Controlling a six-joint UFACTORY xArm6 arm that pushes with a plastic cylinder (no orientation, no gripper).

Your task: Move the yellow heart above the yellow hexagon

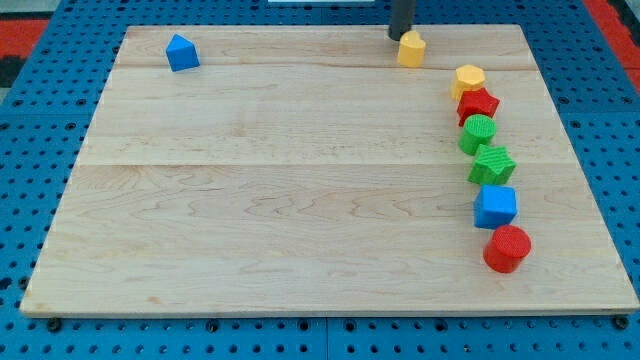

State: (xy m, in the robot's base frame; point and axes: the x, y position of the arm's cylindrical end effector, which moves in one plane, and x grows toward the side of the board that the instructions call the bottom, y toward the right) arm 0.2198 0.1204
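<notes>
My tip (pixel 397 37), the lower end of the straight dark rod that serves as end effector, has nothing to spread or pinch; it rests on the pale wooden worktop (pixel 300 200) near the view's top edge, touching the small yellow heart-shaped block (pixel 411 48) from about its 10 o'clock side. The yellow heart sits well apart from the yellow hexagon block (pixel 468 79), lying at roughly 10 o'clock from it. Below the hexagon a column of blocks runs down the view's right side, each close to or touching the next: a red star block (pixel 478 104) at the hexagon's 5 o'clock, then a green round block (pixel 478 133), a green star-like block (pixel 492 164), a blue cube (pixel 495 206) and a red cylinder (pixel 507 248). Far off at the view's top left, around 9 o'clock from the heart, stands a lone blue block (pixel 182 52) with a peaked top.
</notes>
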